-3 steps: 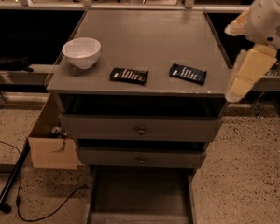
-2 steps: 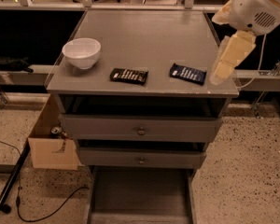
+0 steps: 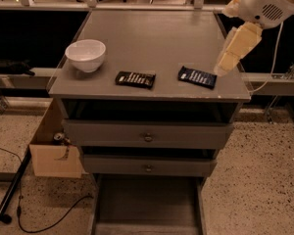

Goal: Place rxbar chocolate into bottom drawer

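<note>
Black-wrapped flat rxbar chocolate [image 3: 135, 79] is lying left of the cream gripper [image 3: 233, 50], beyond a dark blue wrapped bar [image 3: 197, 77]; the gripper is spread wide. Probably light, slippery: pinch across its long edges.

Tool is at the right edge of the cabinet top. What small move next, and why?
Probably slide the tool left, over the dark blue bar, to hover above the rxbar chocolate. The tool hangs at the right edge of the cabinet top, beside the blue bar; the black bar lies further left. The bottom drawer already stands open, so grasping comes first.
</note>
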`<state>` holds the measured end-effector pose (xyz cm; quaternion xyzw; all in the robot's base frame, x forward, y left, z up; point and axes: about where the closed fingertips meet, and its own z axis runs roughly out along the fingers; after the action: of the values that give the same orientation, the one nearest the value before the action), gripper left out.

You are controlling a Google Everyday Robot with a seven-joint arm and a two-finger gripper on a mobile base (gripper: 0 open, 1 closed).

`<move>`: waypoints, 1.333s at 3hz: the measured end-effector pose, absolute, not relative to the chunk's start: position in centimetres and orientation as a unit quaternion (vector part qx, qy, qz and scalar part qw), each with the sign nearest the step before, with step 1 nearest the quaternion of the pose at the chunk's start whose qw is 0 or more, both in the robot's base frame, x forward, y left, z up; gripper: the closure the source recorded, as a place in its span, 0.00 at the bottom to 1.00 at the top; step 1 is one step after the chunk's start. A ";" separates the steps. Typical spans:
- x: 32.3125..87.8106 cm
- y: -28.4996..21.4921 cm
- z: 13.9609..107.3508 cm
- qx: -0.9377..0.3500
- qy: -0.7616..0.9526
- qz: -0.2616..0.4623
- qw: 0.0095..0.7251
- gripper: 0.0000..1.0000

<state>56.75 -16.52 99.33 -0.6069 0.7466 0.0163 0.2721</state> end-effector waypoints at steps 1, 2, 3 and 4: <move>57.0 -16.5 99.2 -0.585 0.757 0.013 0.292 0.00; 56.5 -16.1 96.4 -0.504 0.800 0.037 0.322 0.00; 58.7 -15.3 94.8 -0.430 0.826 0.045 0.361 0.00; 60.2 -14.9 96.2 -0.416 0.820 0.040 0.392 0.00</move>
<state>60.16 -14.88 96.18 -0.4161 0.8195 0.0402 0.3919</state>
